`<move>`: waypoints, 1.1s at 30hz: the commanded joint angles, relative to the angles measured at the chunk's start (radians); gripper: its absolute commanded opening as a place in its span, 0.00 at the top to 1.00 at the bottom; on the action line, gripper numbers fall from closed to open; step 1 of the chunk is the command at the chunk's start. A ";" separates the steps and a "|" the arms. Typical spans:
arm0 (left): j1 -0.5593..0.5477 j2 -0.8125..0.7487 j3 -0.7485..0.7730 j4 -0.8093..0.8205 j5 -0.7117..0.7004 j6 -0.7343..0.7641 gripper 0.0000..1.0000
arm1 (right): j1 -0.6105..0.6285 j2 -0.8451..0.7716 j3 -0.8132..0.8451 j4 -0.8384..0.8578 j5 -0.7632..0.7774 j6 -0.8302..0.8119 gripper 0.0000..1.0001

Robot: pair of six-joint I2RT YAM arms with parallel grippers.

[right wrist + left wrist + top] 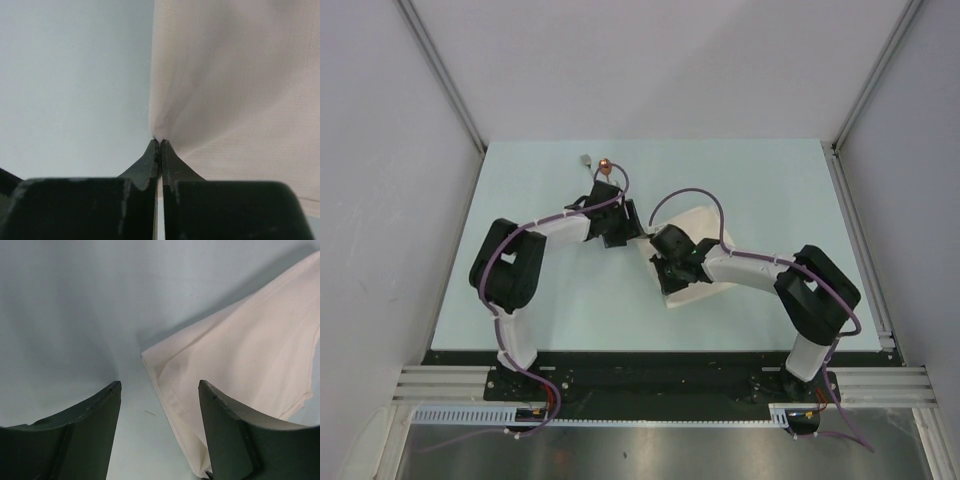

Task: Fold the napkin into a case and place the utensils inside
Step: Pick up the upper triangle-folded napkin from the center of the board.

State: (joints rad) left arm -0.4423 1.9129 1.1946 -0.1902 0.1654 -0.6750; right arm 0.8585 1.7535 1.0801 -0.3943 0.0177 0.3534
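Where the right gripper (159, 145) has its fingers pressed fully together, it pinches a puckered edge of the napkin (240, 90), and the cream cloth spreads away ahead of it and to its right over the table (75, 75). Left gripper (160, 385): jaws wide, holding nothing, with a layered corner of the cloth just ahead between the fingers and its folded edge running back under the right-hand finger. Fork (585, 161) and spoon (605, 166): side by side on the table beyond the left gripper, apart from the napkin, too small to tell which way they point.
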 commanded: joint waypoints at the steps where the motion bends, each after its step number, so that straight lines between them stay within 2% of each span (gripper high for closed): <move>1: -0.007 -0.075 -0.032 0.017 0.045 -0.086 0.32 | -0.021 -0.084 -0.016 0.034 -0.078 -0.007 1.00; 6: -0.007 -0.155 -0.119 0.126 0.071 -0.152 0.32 | -0.044 -0.103 -0.029 0.040 -0.117 -0.013 1.00; 9: -0.007 -0.235 -0.165 0.153 -0.001 -0.164 0.30 | -0.046 -0.107 -0.039 0.044 -0.128 -0.019 1.00; 10: -0.009 -0.273 -0.188 0.179 -0.021 -0.166 0.28 | -0.046 -0.106 -0.039 0.043 -0.130 -0.021 1.00; 11: -0.009 -0.284 -0.196 0.185 -0.026 -0.169 0.15 | -0.046 -0.106 -0.040 0.041 -0.136 -0.022 1.00; 12: -0.013 -0.287 -0.196 0.186 -0.027 -0.166 0.09 | -0.044 -0.104 -0.040 0.041 -0.137 -0.024 1.00; 16: -0.035 -0.209 -0.068 0.088 0.055 -0.124 0.07 | -0.039 -0.106 -0.045 0.043 -0.140 -0.025 1.00; 18: -0.058 -0.146 -0.014 0.028 0.060 -0.123 0.08 | -0.041 -0.108 -0.046 0.046 -0.137 -0.022 1.00; 20: -0.070 -0.106 0.011 -0.020 0.007 -0.132 0.12 | -0.044 -0.112 -0.048 0.043 -0.139 -0.021 1.00; 21: -0.073 -0.101 0.016 -0.047 -0.012 -0.139 0.16 | -0.045 -0.115 -0.049 0.046 -0.139 -0.018 1.00; 28: -0.081 -0.120 0.013 -0.069 -0.110 -0.155 0.26 | -0.056 -0.129 -0.048 0.040 -0.147 -0.018 1.00; 33: -0.087 -0.114 -0.013 -0.089 -0.153 -0.211 0.24 | -0.062 -0.143 -0.045 0.038 -0.163 -0.010 1.00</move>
State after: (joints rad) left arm -0.5247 1.8179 1.1835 -0.2550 0.0734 -0.8276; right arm 0.8021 1.6650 1.0302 -0.3683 -0.1211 0.3393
